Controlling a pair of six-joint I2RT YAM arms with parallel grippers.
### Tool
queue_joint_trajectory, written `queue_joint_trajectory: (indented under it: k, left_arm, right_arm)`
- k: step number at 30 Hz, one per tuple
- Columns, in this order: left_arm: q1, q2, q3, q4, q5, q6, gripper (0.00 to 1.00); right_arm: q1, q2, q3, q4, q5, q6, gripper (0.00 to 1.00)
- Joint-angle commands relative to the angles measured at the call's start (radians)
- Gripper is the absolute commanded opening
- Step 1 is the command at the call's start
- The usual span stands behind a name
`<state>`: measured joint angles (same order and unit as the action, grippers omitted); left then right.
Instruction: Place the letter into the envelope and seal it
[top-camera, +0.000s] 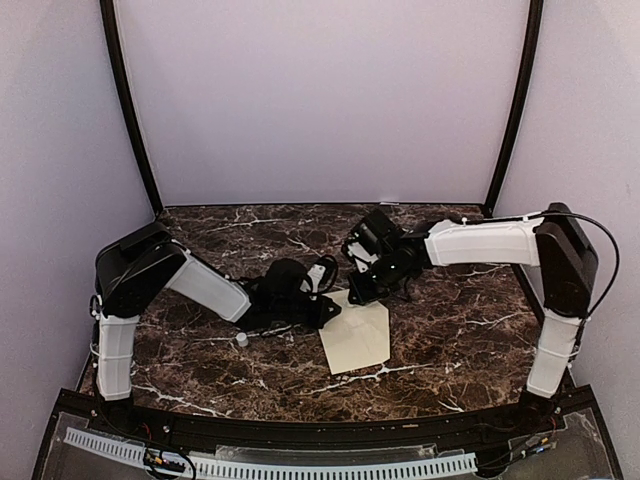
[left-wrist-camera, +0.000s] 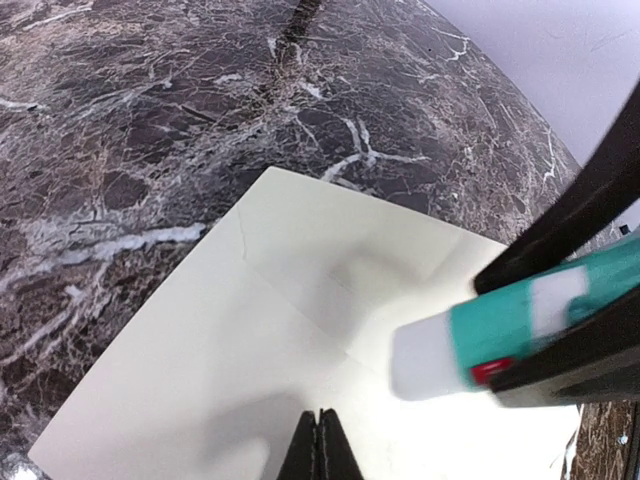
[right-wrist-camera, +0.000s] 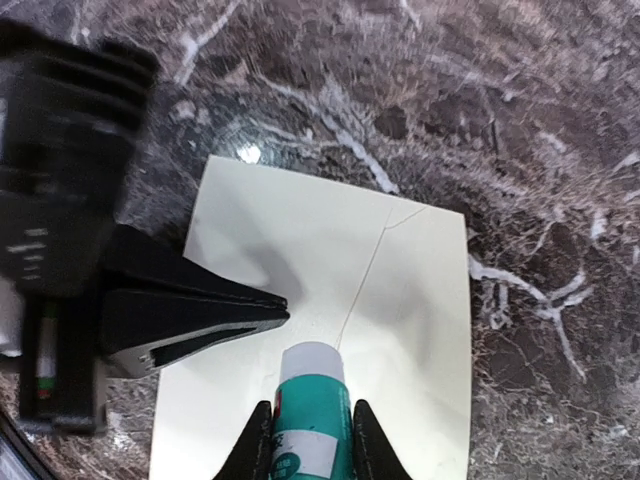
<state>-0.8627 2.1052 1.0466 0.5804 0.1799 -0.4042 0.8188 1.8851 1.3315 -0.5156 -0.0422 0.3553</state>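
The envelope lies flat on the dark marble table, a little right of the middle and turned at an angle to the table's edges. In the wrist views its pale cream face shows thin seam lines running diagonally across it. Over this face hangs a glue stick with a teal body and a white end that points away from the right wrist camera, above the paper near one seam. The right gripper grips the stick, one finger on each side of the teal barrel. The left wrist view shows the same stick held between two black fingers. The left gripper comes in from the other side with its jaws pressed fully together, and its tips are over the envelope near one edge. Whether they touch the paper cannot be told. A small white round piece sits on the table near the left arm, well apart from the envelope.
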Motion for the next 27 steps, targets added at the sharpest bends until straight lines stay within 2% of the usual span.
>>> queue_joint_trajectory:
  k: [1,8,14,20,27]
  left_arm:
    - [-0.003,-0.043,0.034,-0.180,-0.067,0.025,0.00]
    - [-0.002,-0.072,0.074,-0.240,-0.101,0.053,0.00]
    - [-0.002,-0.105,0.137,-0.311,-0.117,0.089,0.01]
    - [-0.002,-0.145,0.187,-0.370,-0.121,0.115,0.05]
    - [-0.002,-0.191,0.173,-0.400,-0.145,0.123,0.10]
  right_arm:
    - [-0.010,-0.166,-0.095,0.154,0.090,0.065,0.00]
    - [-0.025,-0.334,-0.365,0.369,0.314,0.138,0.00]
    - [-0.032,-0.399,-0.638,0.699,0.465,0.115,0.00]
    - [-0.041,-0.329,-0.792,0.962,0.486,0.070,0.00]
    - [-0.041,-0.295,-0.934,1.171,0.455,0.073,0.00]
